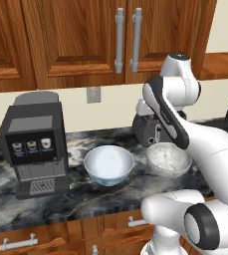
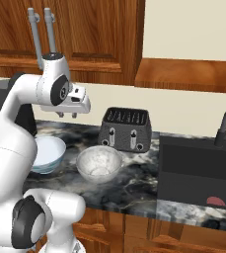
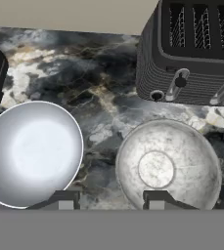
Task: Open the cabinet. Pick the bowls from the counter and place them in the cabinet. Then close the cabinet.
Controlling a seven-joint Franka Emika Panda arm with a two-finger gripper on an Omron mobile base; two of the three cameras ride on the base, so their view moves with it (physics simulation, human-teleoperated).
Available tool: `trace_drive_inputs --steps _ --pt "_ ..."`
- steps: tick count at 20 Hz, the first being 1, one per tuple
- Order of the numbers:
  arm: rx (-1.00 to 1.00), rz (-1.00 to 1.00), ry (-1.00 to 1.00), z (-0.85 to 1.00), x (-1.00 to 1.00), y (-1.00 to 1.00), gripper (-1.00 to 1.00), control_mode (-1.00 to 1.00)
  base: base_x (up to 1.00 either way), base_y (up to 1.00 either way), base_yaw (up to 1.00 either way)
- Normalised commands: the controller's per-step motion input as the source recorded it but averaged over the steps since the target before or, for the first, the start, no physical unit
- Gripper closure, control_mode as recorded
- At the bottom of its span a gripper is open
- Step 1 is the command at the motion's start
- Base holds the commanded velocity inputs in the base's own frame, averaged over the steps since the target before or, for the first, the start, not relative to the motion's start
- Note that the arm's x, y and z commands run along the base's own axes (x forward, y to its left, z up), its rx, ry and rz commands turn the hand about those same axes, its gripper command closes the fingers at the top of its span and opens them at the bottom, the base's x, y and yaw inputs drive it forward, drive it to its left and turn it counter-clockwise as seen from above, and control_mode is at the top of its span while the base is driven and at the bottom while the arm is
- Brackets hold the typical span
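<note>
The cabinet (image 1: pixel 80 45) hangs above the counter with both doors shut, its grey bar handles (image 1: pixel 128 40) meeting at the middle. Two bowls stand side by side on the dark marble counter (image 1: pixel 80 199). The white bowl (image 1: pixel 108 164) (image 3: pixel 33 154) is on the left. The speckled grey bowl (image 1: pixel 168 159) (image 2: pixel 98 164) (image 3: pixel 167 163) is on the right, in front of the toaster. My gripper (image 2: pixel 67 115) (image 3: pixel 109 200) hangs well above the counter and points down over the gap between the bowls. It is open and holds nothing.
A black coffee machine (image 1: pixel 33 142) stands left of the white bowl. A dark toaster (image 2: pixel 125 128) (image 3: pixel 196 53) sits against the wall behind the speckled bowl. To the right lies a dark sink (image 2: pixel 198 168) with a faucet (image 2: pixel 225 126). Drawers (image 1: pixel 18 244) run below the counter.
</note>
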Motion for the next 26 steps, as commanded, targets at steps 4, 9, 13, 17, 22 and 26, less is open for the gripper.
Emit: trace_drive_inputs --steps 4,9,13,17,22,26 --pt "0.00 0.00 -0.02 0.00 -0.06 0.11 -1.00 -1.00 0.00 0.00 0.00" --pt "0.00 0.02 -0.14 0.02 -0.27 0.03 -1.00 -1.00 0.00 0.00 0.00" --pt "0.00 0.03 -0.22 0.13 -0.31 0.00 -1.00 -1.00 0.00 0.00 0.00" --pt "0.00 0.01 -0.24 0.18 -0.17 0.01 -1.00 -1.00 0.00 0.00 0.00" --pt "0.00 0.00 -0.24 0.30 -0.24 0.01 -1.00 -1.00 0.00 0.00 0.00" --pt "0.00 0.00 -0.31 0.39 -0.24 0.13 -1.00 -1.00 0.00 0.00 0.00"
